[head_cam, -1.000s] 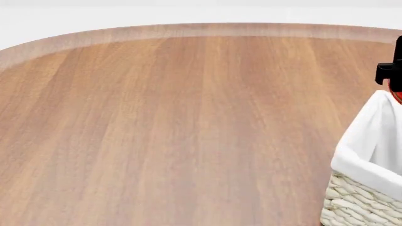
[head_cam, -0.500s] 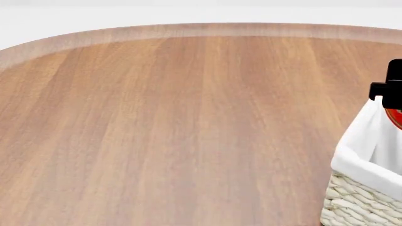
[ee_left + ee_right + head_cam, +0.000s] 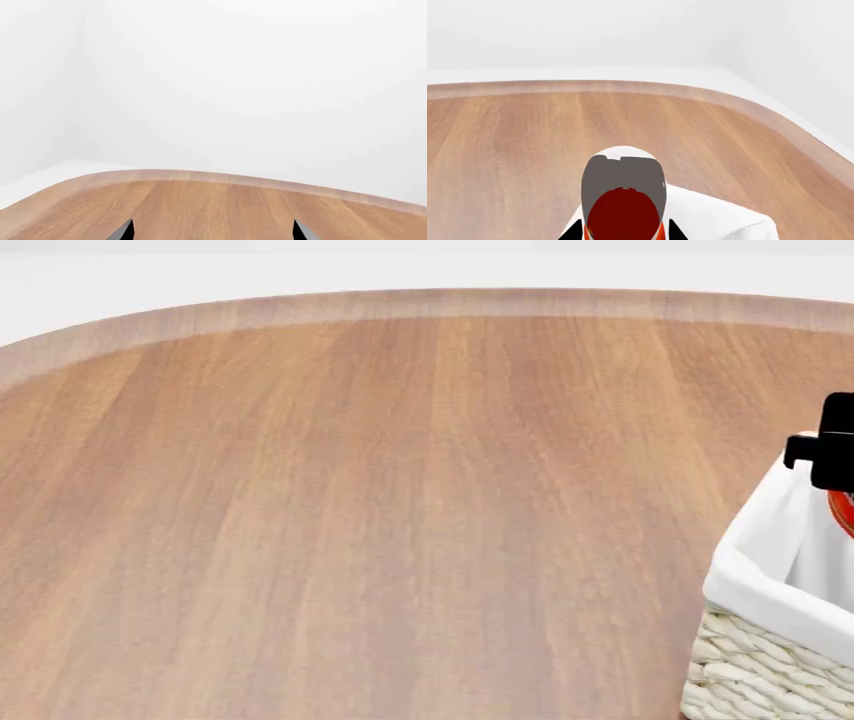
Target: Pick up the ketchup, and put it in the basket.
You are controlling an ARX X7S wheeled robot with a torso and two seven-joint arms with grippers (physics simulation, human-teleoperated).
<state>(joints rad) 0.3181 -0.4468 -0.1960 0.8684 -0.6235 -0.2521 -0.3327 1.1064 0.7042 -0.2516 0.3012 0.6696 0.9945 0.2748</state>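
Note:
The cream-white wicker basket (image 3: 767,670) with a white cloth liner stands at the right edge of the head view. My right gripper (image 3: 830,445) hangs over its far rim, mostly cut off by the picture's edge. A sliver of the orange-red ketchup (image 3: 842,510) shows just below it, inside the basket's opening. In the right wrist view the ketchup bottle (image 3: 624,212) fills the space between the dark fingertips (image 3: 572,232), seen end-on, with the white liner (image 3: 714,217) beneath it. My left gripper (image 3: 210,231) is open and empty above the table.
The round wooden table (image 3: 374,500) stretches to the left of the basket, with its curved far edge (image 3: 400,302) against a white background. No other objects show.
My right gripper has moved down with the ketchup, from above the basket's far rim to level with it. The red bottle now sits lower, inside the liner.

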